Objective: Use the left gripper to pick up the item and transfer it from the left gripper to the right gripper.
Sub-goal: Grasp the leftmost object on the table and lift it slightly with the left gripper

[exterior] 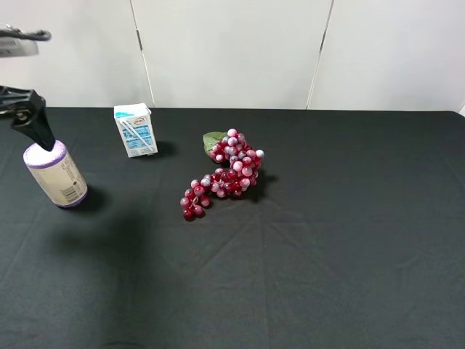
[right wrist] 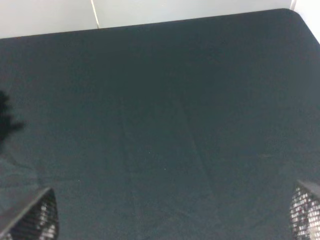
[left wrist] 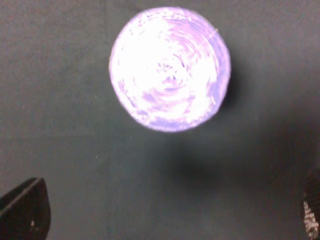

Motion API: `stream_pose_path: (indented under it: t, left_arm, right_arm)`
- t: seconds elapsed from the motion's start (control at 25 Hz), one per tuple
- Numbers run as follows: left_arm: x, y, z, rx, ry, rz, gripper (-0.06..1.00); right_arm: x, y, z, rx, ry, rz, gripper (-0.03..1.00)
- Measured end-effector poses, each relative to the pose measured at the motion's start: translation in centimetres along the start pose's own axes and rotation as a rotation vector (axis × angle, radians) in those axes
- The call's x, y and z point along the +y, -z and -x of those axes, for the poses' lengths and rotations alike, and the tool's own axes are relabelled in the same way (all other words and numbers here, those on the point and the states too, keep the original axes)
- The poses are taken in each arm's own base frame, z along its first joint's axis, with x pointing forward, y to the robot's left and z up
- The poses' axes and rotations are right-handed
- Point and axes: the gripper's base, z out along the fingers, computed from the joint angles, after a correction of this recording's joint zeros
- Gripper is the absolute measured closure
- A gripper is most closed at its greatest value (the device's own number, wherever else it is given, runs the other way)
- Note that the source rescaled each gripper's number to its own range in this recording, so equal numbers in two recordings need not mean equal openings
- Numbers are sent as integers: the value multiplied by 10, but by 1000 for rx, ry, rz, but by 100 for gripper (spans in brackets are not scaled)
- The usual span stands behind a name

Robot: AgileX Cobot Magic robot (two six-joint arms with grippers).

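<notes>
black-clothed bench, red grape bunch near its middle, item upright near the left edge, left end effector just above its purple top, jaws spread wide, not around it, right end effector released too

The cream-white cylinder container with purple ends stands upright near the left edge of the black cloth-covered table. The left gripper, a black claw, hangs over its purple top with jaws spread wide. Bare cloth surrounds the cylinder on every side. A small white-and-blue drink carton stands well apart, to its right and further back. A red grape bunch lies near the table's centre. Open cloth fills the right half, under the wide-spread right gripper.
</notes>
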Motion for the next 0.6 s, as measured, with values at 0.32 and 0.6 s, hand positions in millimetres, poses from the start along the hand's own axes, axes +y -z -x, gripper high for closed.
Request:
stream_pose_path:
  t: [0.32,0.6]
  left_arm:
    - [1,-29,13,35,5,4,-6]
    - [2,-56,21,62,-4,8,-6]
  right_arm:
    - [0,0,0,0,0,0,-3]
    - [0,0,0,1,0,0,-3]
